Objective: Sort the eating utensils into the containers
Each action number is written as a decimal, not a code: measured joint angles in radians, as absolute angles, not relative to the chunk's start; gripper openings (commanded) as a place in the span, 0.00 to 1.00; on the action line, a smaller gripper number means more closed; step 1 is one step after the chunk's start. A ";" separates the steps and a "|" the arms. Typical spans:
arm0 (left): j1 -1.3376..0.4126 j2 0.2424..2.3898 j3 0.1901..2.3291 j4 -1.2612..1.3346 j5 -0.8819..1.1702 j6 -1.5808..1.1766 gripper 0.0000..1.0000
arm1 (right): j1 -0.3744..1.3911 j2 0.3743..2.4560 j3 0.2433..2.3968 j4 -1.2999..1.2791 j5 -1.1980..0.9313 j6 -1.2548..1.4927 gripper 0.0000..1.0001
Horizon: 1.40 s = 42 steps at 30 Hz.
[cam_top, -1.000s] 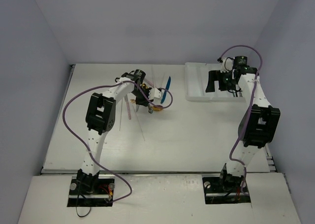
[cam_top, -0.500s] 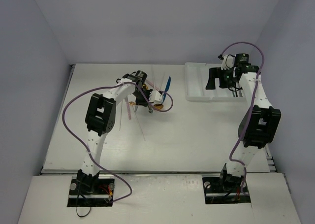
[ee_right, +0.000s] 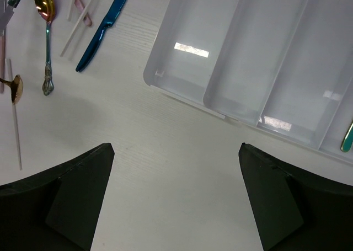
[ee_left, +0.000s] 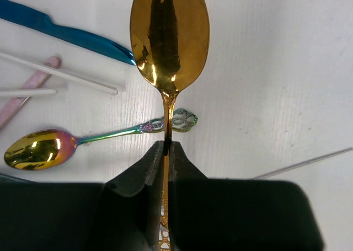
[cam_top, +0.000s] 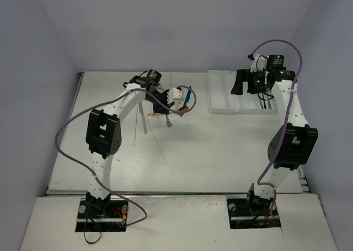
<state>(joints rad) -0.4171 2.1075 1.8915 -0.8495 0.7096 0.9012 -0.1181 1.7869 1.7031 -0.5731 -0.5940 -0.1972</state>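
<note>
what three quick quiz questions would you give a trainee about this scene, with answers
1. True or false: the left gripper is shut on the gold spoon.
2. Where does the blue knife lie, relative to the white tray? A: inside one compartment. B: on the table, outside it. C: leaning on its rim.
3. Fill the blank: the right gripper is ___, with nothing between its jaws.

Key: 1 true. 2 B. 3 open.
</note>
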 measured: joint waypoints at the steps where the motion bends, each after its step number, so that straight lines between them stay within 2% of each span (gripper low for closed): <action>1: -0.417 2.090 1.884 -0.840 0.713 0.879 0.00 | -0.118 1.786 1.708 -0.573 -0.598 -0.193 0.95; 8: -0.412 2.010 1.815 -0.700 0.738 0.643 0.00 | -0.118 1.785 1.714 -0.574 -0.672 -0.156 0.94; 14: -0.388 1.886 1.599 -0.433 0.730 0.299 0.00 | -0.112 1.785 1.718 -0.572 -0.789 -0.111 0.92; 20: -0.379 1.761 1.448 -0.227 0.613 -0.035 0.00 | -0.058 1.785 1.717 -0.553 -0.856 -0.035 0.90; 27: -0.395 1.713 1.446 -0.236 0.370 -0.280 0.00 | 0.096 1.837 1.790 -0.532 -0.806 0.072 0.89; 31: -0.394 1.712 1.446 -0.283 0.268 -0.387 0.00 | 0.197 1.863 1.816 -0.517 -0.772 0.117 0.85; 37: -0.392 1.681 1.446 -0.315 0.186 -0.522 0.00 | 0.352 1.865 1.820 -0.487 -0.738 0.162 0.83; 42: -0.390 1.647 1.446 -0.313 0.183 -0.602 0.00 | 0.451 1.877 1.825 -0.471 -0.729 0.184 0.74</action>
